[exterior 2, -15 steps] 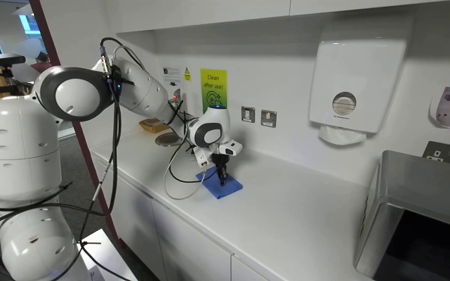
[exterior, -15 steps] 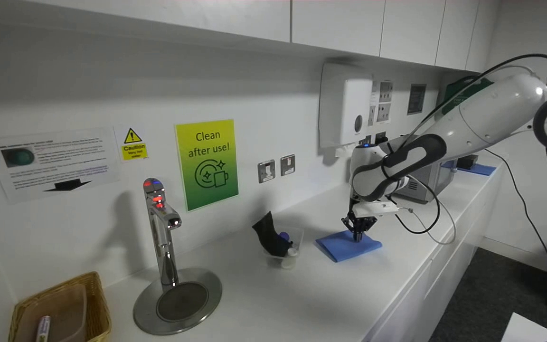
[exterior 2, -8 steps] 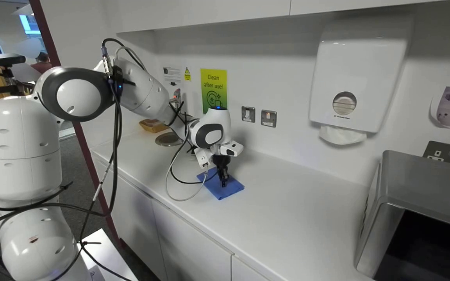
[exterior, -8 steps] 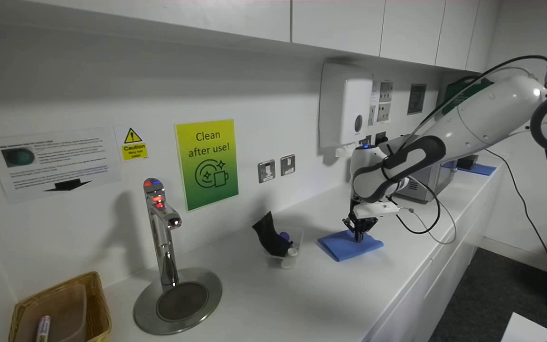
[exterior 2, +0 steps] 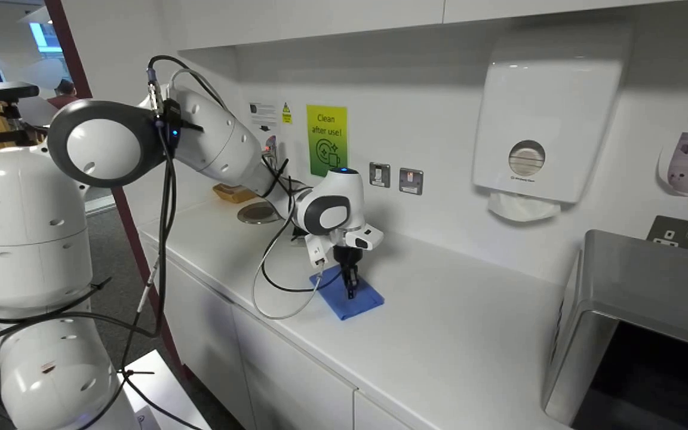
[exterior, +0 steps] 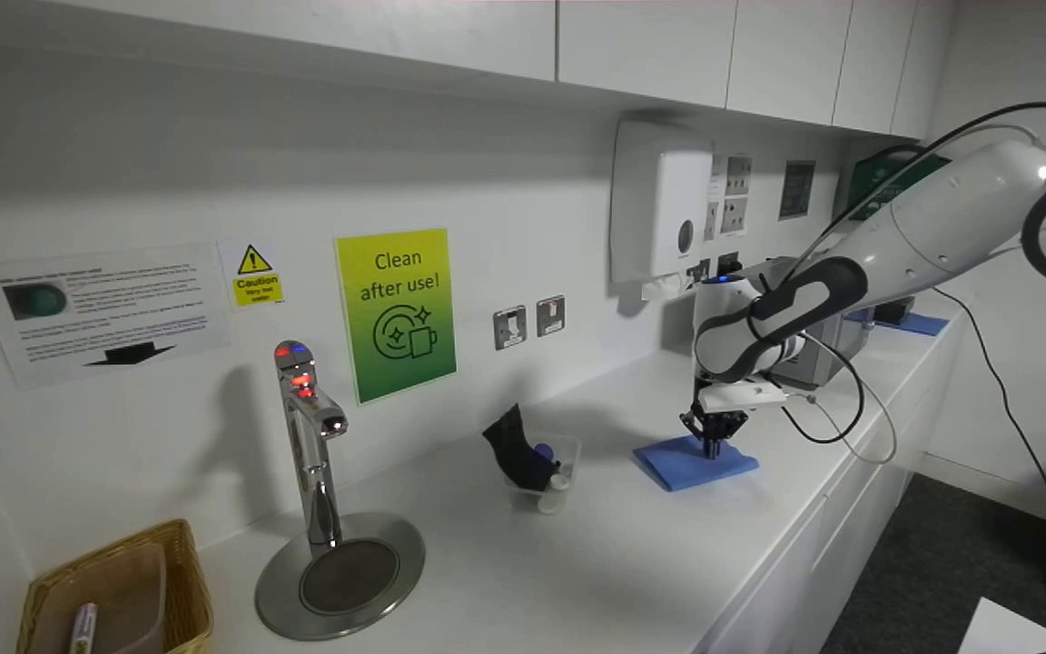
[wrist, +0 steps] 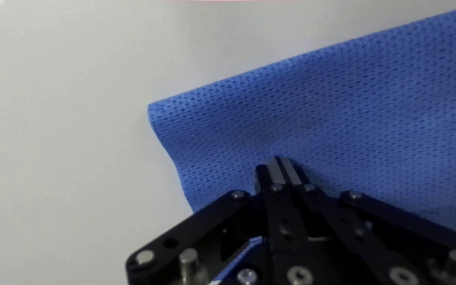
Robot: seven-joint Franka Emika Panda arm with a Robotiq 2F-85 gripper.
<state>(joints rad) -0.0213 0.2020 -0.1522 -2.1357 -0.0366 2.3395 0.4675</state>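
A folded blue cloth with a dimpled weave (exterior: pixel 668 470) lies flat on the white counter and shows in both exterior views. My black gripper (exterior 2: pixel 351 296) points straight down over it, its tips resting on the cloth as far as can be seen. In the wrist view the gripper (wrist: pixel 279 159) is shut, with its two grey pads side by side and no fold of fabric pinched between them. Around the tips the cloth (wrist: pixel 370 118) spreads out, its folded edge and one corner visible; the part beneath the gripper is hidden.
Nearer the tap (exterior: pixel 312 463) stands a clear tub (exterior: pixel 568 451) holding a black item and small things. A wicker basket (exterior: pixel 189 581) sits at the counter's end. A grey microwave (exterior 2: pixel 648 280) is further along, below the towel dispenser (exterior 2: pixel 550 113). The counter's front edge drops to cupboards.
The shut gripper has moved along the counter, away from the tub and tap and toward the microwave. The blue cloth has slid along with it, mostly in the last half second.
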